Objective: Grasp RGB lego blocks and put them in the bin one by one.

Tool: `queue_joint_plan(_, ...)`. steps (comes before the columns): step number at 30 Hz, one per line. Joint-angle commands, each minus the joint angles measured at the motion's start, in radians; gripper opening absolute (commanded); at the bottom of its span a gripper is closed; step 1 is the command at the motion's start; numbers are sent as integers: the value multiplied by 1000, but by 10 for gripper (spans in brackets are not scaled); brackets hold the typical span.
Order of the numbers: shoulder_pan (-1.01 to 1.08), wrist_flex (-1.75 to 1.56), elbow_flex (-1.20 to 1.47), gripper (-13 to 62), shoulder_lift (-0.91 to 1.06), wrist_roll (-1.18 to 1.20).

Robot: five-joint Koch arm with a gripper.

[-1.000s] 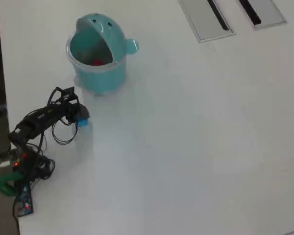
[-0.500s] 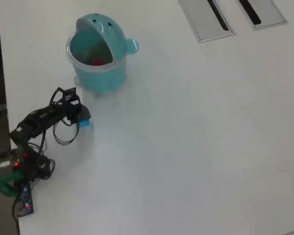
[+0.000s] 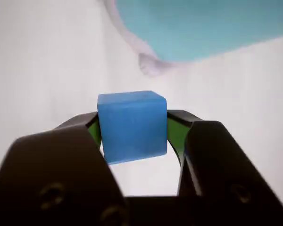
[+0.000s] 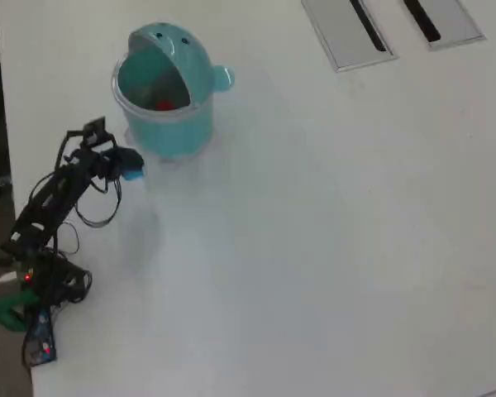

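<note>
My gripper is shut on the blue block, a small blue cube held between the black jaws with green pads. In the overhead view the gripper holds the blue block above the white table, just left of and below the bin. The light teal bin stands at the upper left with its domed lid tipped open. A red block lies inside it. In the wrist view the bin's wall fills the top right. The yellow-green block is out of view.
The white table stretches to the right. Two grey cable hatches sit at the top right edge. The arm's base and wires stand at the table's left edge.
</note>
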Motion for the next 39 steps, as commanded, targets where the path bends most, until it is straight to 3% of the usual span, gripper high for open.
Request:
queue_joint_plan(1,-49,0,-137,101,40,48)
queue_joint_plan(16,-175,-44,-574,100,-49,222)
queue_joint_plan(19,-233,-169,-790,100,-224,318)
queue_joint_plan(28,-189,-457,-784,101,-379,347)
queue_joint_plan(39,-107,-583,-667,128,-402,416)
